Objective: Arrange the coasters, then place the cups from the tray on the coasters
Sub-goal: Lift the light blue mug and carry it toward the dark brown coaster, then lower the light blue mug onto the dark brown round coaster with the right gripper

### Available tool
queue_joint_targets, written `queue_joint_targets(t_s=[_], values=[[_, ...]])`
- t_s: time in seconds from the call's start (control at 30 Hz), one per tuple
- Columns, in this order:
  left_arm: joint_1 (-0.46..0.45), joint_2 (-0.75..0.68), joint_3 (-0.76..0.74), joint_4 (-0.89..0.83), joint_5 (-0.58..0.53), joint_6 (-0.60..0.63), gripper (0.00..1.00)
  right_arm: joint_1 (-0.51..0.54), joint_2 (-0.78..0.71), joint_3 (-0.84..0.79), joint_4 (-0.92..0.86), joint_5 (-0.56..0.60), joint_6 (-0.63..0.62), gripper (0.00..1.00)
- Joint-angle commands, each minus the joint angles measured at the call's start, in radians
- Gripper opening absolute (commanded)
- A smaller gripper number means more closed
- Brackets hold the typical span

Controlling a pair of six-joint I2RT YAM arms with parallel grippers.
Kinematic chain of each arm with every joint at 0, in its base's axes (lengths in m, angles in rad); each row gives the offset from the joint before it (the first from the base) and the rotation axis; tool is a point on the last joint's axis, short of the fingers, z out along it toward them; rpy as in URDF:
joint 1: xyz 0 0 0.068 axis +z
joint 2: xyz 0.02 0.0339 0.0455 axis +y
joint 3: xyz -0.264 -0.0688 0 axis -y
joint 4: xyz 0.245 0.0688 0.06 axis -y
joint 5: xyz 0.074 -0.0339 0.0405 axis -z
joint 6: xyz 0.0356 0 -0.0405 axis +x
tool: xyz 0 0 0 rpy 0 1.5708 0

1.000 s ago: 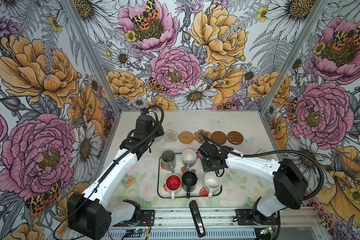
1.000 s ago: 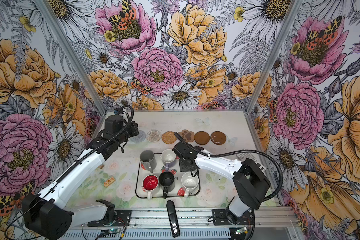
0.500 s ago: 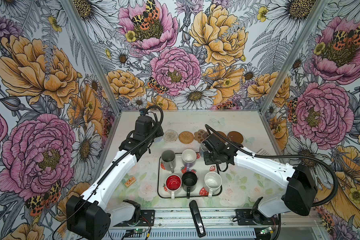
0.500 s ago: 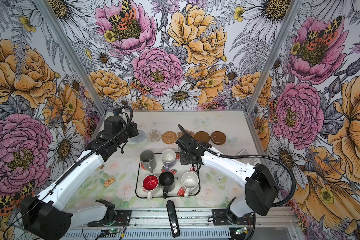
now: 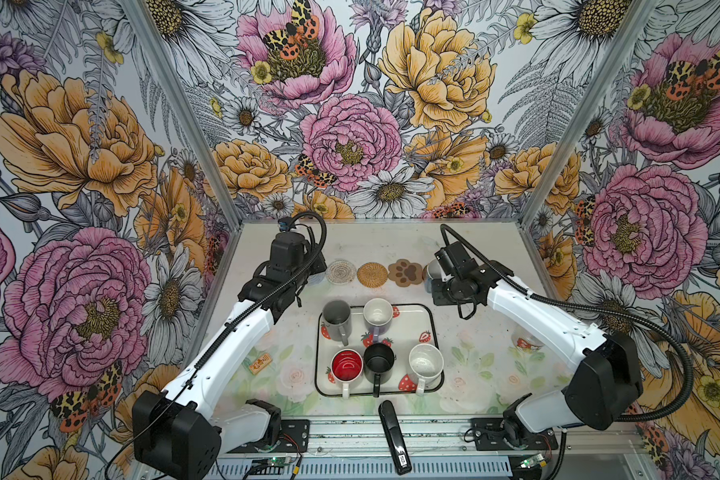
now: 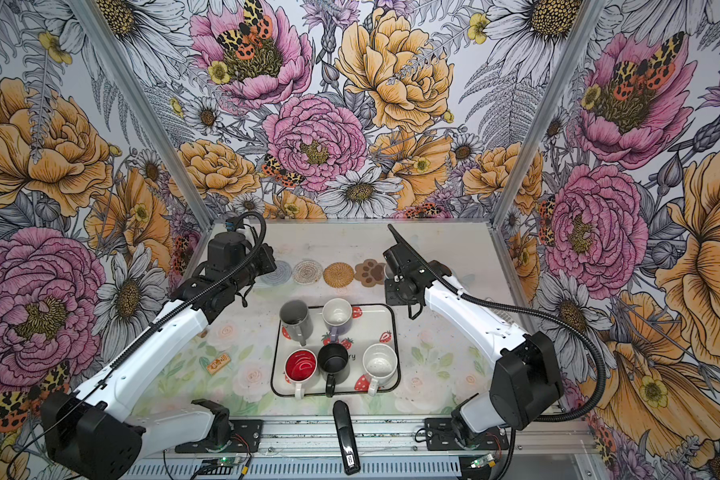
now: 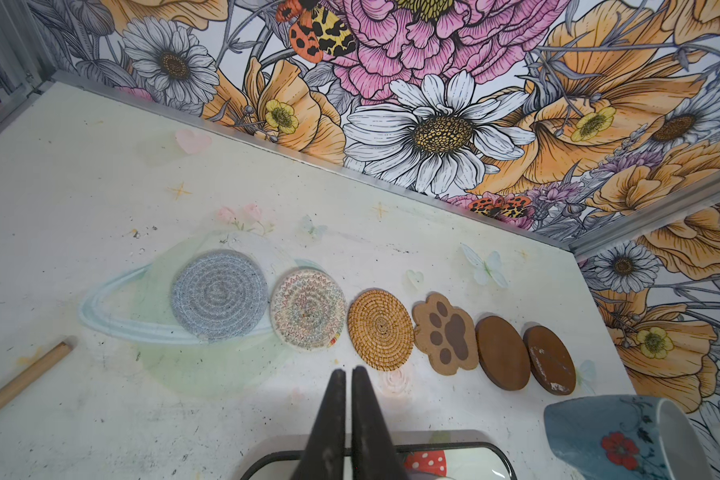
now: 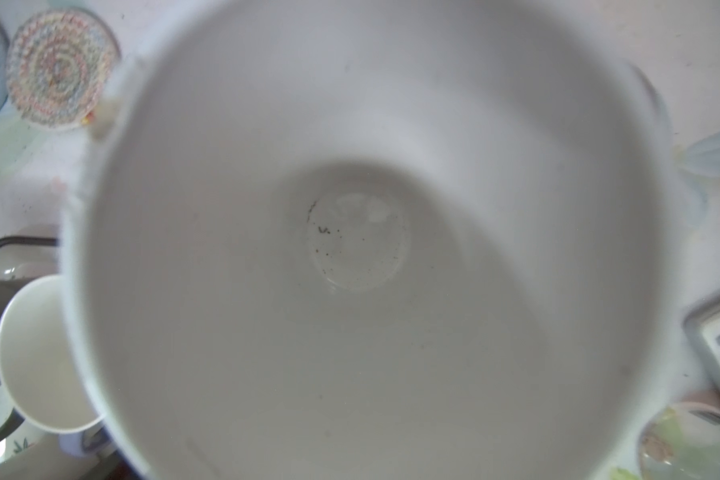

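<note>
- So, closest to me the tray (image 5: 410, 320) holds five cups: the red-inside mug (image 5: 346, 365), black mug (image 5: 378, 359) and white mug (image 5: 425, 361) in front, the grey mug (image 5: 336, 318) and lavender mug (image 5: 378, 313) behind. All five have yet to go
- My left gripper (image 7: 348, 372) is pinched shut on nothing, by the tray's far edge
- My right gripper (image 5: 437, 282) grips the light blue mug (image 7: 616, 436), tipped, near the two brown discs (image 7: 501, 353). No coaster has a cup yet
- Farthest, all six coasters (image 7: 380, 329) lie in one neat row, so I think that part is done
</note>
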Motion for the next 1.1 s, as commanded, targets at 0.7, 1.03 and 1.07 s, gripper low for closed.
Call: queue_joint_targets(t_s=[0.7, 1.03, 1.07], values=[[0.047, -0.016, -0.016, 0.018, -0.012, 0.026, 0.08, -0.404, 0.223, 0.167, 0.153, -0.041, -0.193, 0.00], [0.056, -0.018, -0.016, 0.016, -0.016, 0.017, 0.07, -0.427, 0.335, 0.192, 0.200, -0.087, -0.205, 0.00], [0.057, -0.020, -0.017, 0.015, -0.016, 0.017, 0.07, -0.427, 0.338, 0.191, 0.202, -0.089, -0.205, 0.00]])
